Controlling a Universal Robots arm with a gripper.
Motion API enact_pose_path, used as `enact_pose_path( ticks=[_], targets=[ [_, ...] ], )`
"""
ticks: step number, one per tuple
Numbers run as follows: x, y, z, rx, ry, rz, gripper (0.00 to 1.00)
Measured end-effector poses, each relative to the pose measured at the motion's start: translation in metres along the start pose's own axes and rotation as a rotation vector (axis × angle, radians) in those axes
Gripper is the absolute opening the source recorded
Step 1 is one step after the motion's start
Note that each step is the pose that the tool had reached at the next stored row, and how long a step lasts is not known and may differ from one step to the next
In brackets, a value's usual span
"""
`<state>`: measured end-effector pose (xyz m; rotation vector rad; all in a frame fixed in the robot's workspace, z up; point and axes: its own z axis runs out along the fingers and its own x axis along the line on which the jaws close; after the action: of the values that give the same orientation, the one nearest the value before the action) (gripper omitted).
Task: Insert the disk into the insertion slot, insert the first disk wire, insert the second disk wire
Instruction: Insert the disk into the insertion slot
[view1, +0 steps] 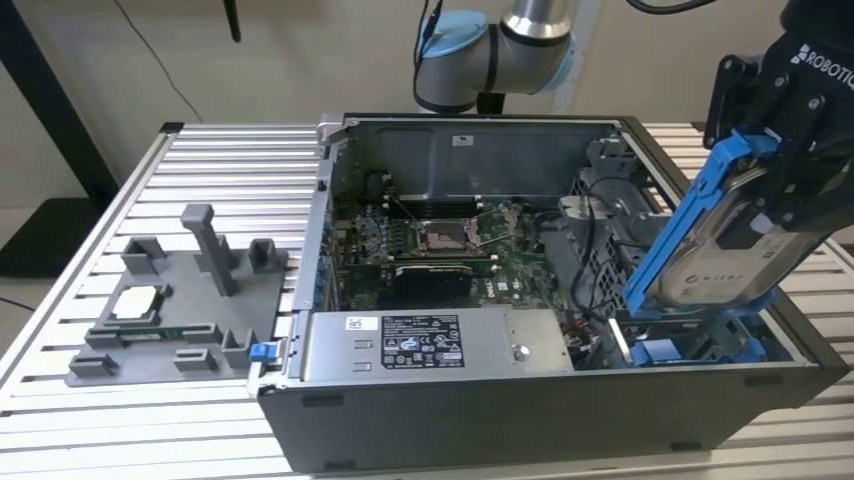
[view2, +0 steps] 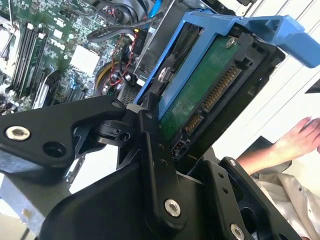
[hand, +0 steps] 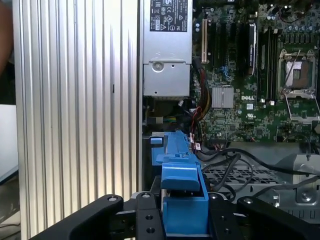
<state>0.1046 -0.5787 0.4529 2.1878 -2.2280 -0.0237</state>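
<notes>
- Over at the exterior view's right end of the open computer case (view1: 534, 410), the gripper (view1: 777, 180) has the disk (view1: 714, 255) firmly in hand. Its fingers (view2: 152, 150) are pinching the drive from both flat sides, inside its blue carrier (view2: 225, 30).
- The disk is leaning steeply, top end high. The low end is down at the insertion slot (view1: 694, 348), right by the blue bay parts. Whether they touch, I can't tell.
- My read is that the tilt is there so the low edge can lead into the bay.
- The grip sits towards the upper end, which leaves the lower stretch of the carrier free. That looks like a sensible hold for a narrow bay.
- In the second wrist view the green circuit side faces the camera. The connector edge (view2: 220, 92) is bare with no wire on it, so both wire steps look undone.
- The power-supply box (view1: 427, 345) and motherboard (view1: 427, 240) sit apart from the disk, so nothing is crowding it.
- A person's hand (view2: 300, 137) shows beyond the disk in the second wrist view, clear of it.
</notes>
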Motion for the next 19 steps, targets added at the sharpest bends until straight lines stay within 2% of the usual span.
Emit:
enact_pose_path(
  ticks=[19],
  targets=[
    [0.0021, -0.0014, 0.0152, 0.0005, 0.0003, 0.000, 0.00]
  ],
)
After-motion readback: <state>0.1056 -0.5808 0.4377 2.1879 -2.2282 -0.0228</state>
